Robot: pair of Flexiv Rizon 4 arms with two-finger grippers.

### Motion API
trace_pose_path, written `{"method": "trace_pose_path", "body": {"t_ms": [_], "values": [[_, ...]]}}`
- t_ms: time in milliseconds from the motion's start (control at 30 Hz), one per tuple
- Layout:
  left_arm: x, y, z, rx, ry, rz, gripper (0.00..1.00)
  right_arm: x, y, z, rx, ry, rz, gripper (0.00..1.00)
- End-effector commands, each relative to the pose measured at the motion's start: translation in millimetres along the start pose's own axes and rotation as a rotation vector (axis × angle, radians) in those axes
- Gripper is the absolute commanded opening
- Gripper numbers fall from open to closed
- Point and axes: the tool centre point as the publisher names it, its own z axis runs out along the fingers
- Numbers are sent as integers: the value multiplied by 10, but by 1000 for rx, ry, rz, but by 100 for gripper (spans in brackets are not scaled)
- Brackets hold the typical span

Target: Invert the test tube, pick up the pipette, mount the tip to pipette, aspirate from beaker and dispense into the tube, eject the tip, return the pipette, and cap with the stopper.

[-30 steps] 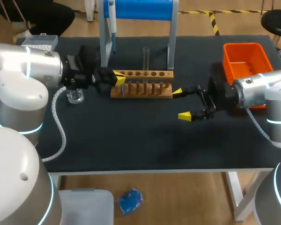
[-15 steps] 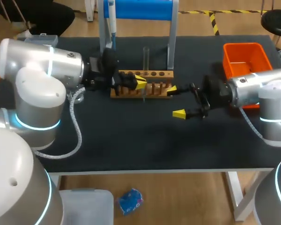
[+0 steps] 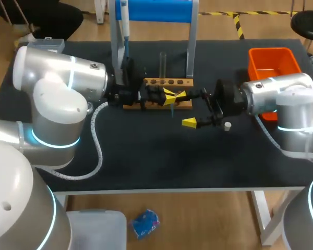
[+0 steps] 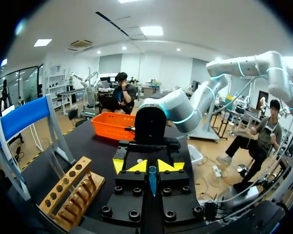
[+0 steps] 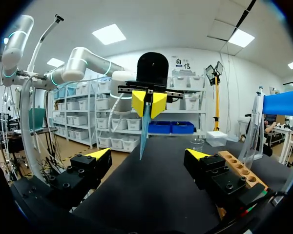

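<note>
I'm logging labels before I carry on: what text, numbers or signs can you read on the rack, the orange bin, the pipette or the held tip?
No text can be read on any of the table's things.
On the wooden rack: no marking shows.
On the orange bin: plain walls, no label.
On the pipette: any print is too small to read.
On the held blue tip: no graduations legible.

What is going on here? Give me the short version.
The left gripper is shut on a slim bluish pipette tip and holds it out above the table in front of the wooden rack. The right gripper faces it with its fingers open. The tip hangs ahead of them and they do not touch it. The pipette hangs on the blue stand, not yet picked up.
</note>
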Motion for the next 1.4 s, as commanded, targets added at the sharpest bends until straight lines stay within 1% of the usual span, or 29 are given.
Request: {"method": "trace_pose_path", "body": {"t_ms": [33,133,200,300,367,400,533,600,733,1033,1167,1233,1400], "values": [[-35,28,110,-1,3,5,0,-53,23,53,-1,10,1,100],[-40,38,129,-2,4,8,0,-48,48,81,-1,14,2,100],[-49,55,149,-6,2,13,0,-49,57,91,-2,18,3,94],[-70,82,169,-8,1,12,0,-30,58,115,3,20,11,92],[-77,87,171,-4,0,10,0,-39,59,119,3,23,13,87],[-80,89,175,-2,2,9,0,-27,56,132,5,24,15,86],[-83,97,199,1,8,7,0,-46,55,143,7,29,20,75],[-80,92,200,2,8,8,0,-58,47,157,8,32,25,61],[-70,88,216,-11,11,11,0,-40,42,206,10,37,29,49],[-68,97,211,-14,5,17,0,-52,30,201,14,36,36,46],[-68,111,213,-13,1,16,0,-51,32,192,11,33,36,41],[-68,113,213,-11,-1,16,0,-49,37,187,8,34,35,35],[-74,126,215,-11,-4,13,0,-39,41,185,1,35,34,33]]}}
